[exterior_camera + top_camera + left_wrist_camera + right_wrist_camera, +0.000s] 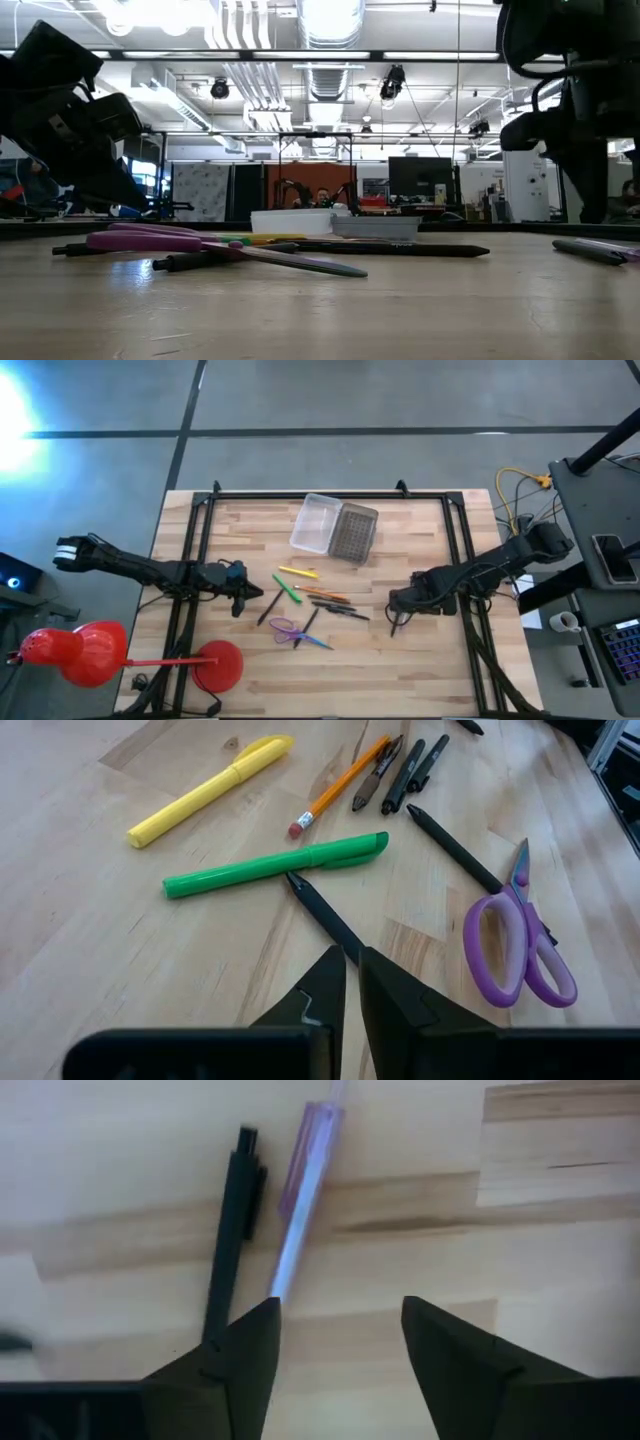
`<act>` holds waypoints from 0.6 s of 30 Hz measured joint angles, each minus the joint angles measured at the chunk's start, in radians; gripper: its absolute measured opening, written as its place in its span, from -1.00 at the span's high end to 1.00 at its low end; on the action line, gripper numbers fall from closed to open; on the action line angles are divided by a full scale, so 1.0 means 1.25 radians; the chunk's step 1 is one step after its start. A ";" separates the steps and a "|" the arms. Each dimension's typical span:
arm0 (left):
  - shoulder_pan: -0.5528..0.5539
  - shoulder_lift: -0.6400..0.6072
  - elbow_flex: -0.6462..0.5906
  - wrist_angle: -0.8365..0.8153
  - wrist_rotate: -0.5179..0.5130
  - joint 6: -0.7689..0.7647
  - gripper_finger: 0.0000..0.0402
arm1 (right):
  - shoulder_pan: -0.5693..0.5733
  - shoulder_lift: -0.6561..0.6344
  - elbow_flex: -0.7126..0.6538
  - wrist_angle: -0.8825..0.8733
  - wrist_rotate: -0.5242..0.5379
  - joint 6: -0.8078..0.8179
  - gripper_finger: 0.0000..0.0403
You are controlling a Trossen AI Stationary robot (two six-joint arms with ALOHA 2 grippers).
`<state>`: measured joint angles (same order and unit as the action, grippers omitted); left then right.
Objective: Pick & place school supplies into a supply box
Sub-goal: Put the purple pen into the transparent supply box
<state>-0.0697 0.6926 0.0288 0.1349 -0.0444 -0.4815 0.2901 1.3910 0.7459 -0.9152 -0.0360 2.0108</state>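
The scissors, purple-handled, are lying nearest the low camera, blades shut, flat on the table with a black pen running under them. In the high view the scissors are sitting toward the table's front edge, at the near end of a loose scatter: a green marker, a yellow marker, an orange pencil and several black pens fanning toward the middle. The box, clear and empty as far as can be seen, is resting near the back edge at mid-width, its grey lid touching it on the right.

The left gripper is hovering low over a thin black pen whose far tip is touching the green marker; its fingers are nearly together, with only a slit between them. The scissors are lying off to one side in that view. To take this pen cleanly, the fingers should be opening wider than the barrel, straddling it near its middle and away from the marker, then closing squarely so it does not roll.

The right gripper is moving with its fingers apart above a purple pen and a black pen, which are lying just beside each other near the right of the scatter. A grasp here should be centring on one barrel only; catching both looks likely to spill one on the lift.
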 joint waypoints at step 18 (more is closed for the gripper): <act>0.000 0.000 0.000 0.008 0.000 0.000 0.91 | -0.005 0.141 -0.012 0.076 0.049 0.086 0.41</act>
<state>-0.0696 0.6926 0.0288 0.1451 -0.0444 -0.4812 0.2832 1.5672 0.7307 -0.8206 0.0258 2.1186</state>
